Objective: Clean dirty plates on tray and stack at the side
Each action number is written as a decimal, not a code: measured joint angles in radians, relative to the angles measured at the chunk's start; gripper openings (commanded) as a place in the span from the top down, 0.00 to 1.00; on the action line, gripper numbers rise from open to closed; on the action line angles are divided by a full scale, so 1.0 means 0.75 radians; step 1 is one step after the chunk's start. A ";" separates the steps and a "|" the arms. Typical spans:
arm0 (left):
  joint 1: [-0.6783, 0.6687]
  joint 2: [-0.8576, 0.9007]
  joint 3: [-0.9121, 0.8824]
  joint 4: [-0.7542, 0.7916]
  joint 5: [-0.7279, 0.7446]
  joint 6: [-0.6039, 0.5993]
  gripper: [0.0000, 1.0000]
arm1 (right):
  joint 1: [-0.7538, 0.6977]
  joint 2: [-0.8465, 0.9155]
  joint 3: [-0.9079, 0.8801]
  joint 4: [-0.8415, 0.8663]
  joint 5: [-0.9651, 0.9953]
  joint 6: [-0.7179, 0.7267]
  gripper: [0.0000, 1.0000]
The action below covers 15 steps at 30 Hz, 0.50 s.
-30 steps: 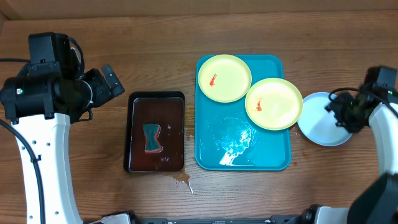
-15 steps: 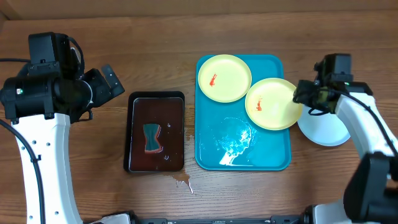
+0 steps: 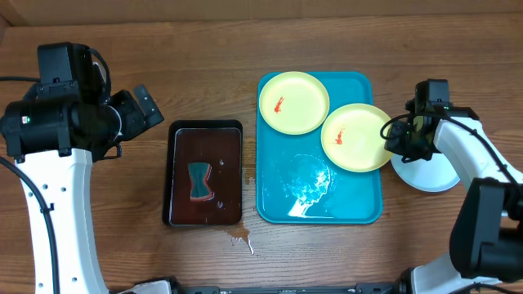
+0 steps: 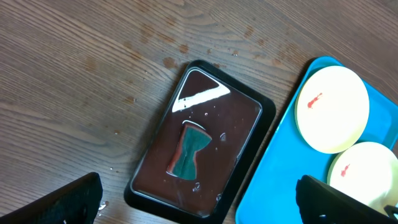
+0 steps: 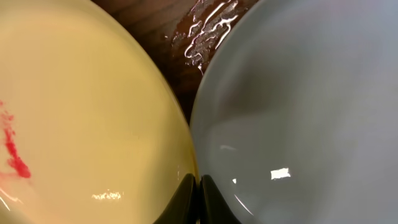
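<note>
Two pale yellow plates with red smears lie on the turquoise tray (image 3: 359, 208): one at the far left (image 3: 294, 102), one at the right rim (image 3: 355, 137). A blue-white plate (image 3: 429, 171) rests on the table right of the tray. My right gripper (image 3: 395, 140) is shut on the right-hand yellow plate's edge. In the right wrist view its tips (image 5: 200, 186) pinch the rim where the yellow plate (image 5: 81, 112) meets the blue-white plate (image 5: 298, 93). My left gripper (image 3: 147, 110) hangs open high above the table's left side, holding nothing (image 4: 199, 205).
A dark tray (image 3: 205, 125) holding brown water and a teal sponge (image 3: 201, 180) sits left of the turquoise tray. A wet film (image 3: 306, 188) covers the turquoise tray's near half. A small brown spill (image 3: 239, 237) marks the wood near the front edge.
My right gripper moved left from over the blue-white plate to the right-hand yellow plate's rim and shut there. That plate shifted slightly left. The left arm stayed still.
</note>
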 measured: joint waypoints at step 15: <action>0.000 0.000 0.000 0.000 0.000 0.000 0.00 | 0.139 -0.384 0.011 -0.331 -0.127 0.101 0.96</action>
